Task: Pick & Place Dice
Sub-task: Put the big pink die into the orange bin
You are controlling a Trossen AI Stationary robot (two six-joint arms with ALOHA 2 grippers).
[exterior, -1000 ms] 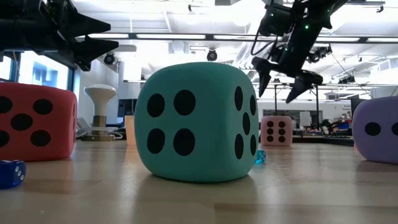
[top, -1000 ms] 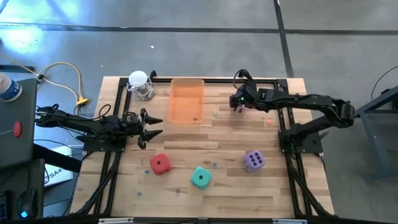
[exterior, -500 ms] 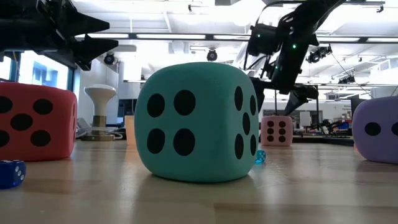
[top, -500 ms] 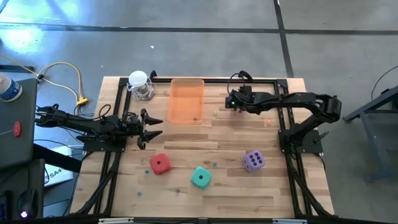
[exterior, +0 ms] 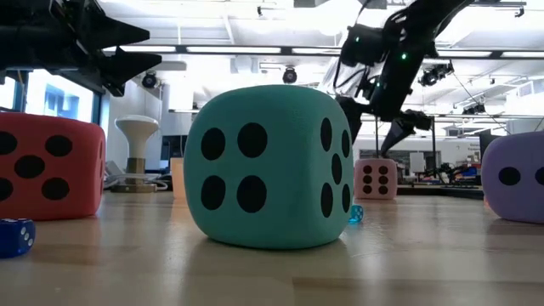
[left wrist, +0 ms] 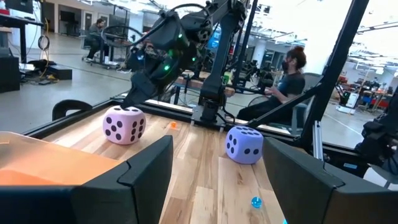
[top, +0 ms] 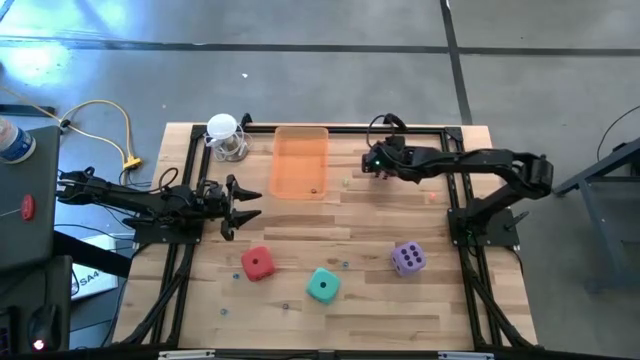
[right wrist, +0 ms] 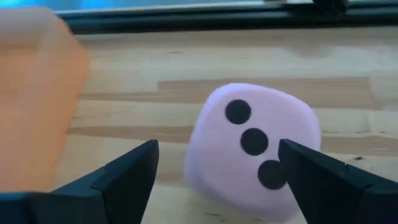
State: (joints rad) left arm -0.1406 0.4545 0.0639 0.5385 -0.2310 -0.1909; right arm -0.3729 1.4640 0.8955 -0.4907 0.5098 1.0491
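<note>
The pink die (right wrist: 252, 146) rests on the table at the far side, right of the orange tray (top: 300, 160). My right gripper (right wrist: 217, 144) hangs open just above it, slanting down, one finger over each side and touching nothing; the low view shows its fingertips (exterior: 398, 140) above the die's top (exterior: 376, 161). The red die (top: 257, 263), teal die (top: 322, 285) and purple die (top: 407, 258) sit apart on the near half of the table. My left gripper (top: 247, 200) waits open and level at the left side.
A white stand-like object (top: 227, 138) is at the far left corner beside the tray. Tiny blue dice (exterior: 15, 235) and other small bits lie scattered on the wood. A black frame rail (top: 400, 130) runs along the far edge behind the pink die.
My right gripper has come down toward the pink die and shifted slightly toward the table's left, its fingers now hanging just over the die. The dice have not moved.
</note>
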